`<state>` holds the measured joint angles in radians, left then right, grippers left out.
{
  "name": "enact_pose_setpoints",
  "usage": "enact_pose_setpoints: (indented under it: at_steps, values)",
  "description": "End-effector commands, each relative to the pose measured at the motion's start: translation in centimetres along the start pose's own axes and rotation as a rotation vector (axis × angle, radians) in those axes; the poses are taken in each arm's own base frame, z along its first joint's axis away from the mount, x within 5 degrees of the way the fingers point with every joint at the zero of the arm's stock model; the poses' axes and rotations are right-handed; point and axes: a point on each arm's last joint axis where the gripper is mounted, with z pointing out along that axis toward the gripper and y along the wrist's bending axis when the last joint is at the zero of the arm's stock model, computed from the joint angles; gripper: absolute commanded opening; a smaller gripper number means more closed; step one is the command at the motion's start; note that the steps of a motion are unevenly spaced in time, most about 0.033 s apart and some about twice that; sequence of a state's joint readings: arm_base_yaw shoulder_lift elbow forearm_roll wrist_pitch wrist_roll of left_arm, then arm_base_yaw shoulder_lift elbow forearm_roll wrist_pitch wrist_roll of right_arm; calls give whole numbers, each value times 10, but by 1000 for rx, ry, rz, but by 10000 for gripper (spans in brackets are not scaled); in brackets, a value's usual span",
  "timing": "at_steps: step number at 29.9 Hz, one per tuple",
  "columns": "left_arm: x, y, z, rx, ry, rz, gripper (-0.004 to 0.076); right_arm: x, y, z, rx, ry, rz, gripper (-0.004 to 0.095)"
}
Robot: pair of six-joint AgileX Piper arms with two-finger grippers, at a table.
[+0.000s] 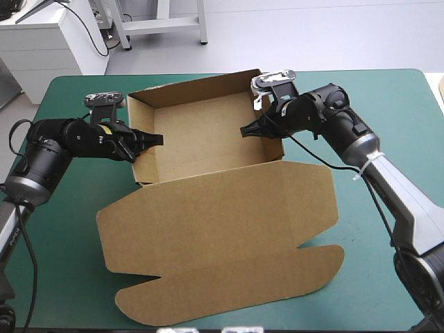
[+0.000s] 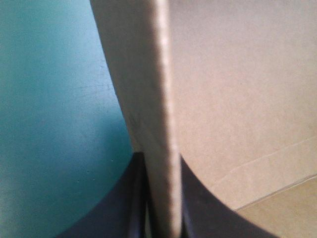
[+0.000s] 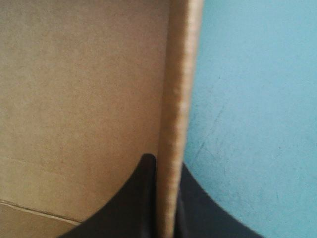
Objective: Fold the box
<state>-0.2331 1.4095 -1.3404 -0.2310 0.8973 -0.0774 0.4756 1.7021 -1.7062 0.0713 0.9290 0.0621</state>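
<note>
Now the left hand, angled downward, is clamped on the left wall of the box. The right hand, opposite, grips the right wall.

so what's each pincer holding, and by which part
Both hold the box: the left pincer is shut on its left side wall, the right pincer on its right side wall.

Teal-green table cover being lit evenly, no hard shadows. Pale grey floor being shown beyond far edge. White cabinet being seen far-left corner; metal frame nr centre.
</note>
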Motion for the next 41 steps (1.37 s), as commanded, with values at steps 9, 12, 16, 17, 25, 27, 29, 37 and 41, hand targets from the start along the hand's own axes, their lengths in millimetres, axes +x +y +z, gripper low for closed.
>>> enact_pose_setpoints:
  at_steps: [9,12,16,17,25,27,29,37,41]
  values:
    - [-7,-17,35,116,32,-43,-8,7,-17,-20,119,121,-10,-19]
    - [-5,-17,52,101,71,-32,-8,11,-23,0,129,187,14,-21]
    - [0,-22,74,47,105,44,-8,17,-18,30,57,258,69,-21]
    - [1,-23,77,31,111,63,-8,18,-17,37,44,271,79,-21]
    - [-5,-24,104,-38,204,108,-8,28,-14,70,-10,359,126,-19]
    - [-7,-24,109,-37,198,108,-8,28,-16,71,1,358,115,-19]
    - [-8,-24,112,-35,189,105,-8,29,-18,71,20,360,102,-12]
    - [-6,-23,112,-47,206,114,189,27,-24,69,96,355,121,361]
    - [-5,-25,112,-28,212,95,404,25,-29,67,149,339,83,445]
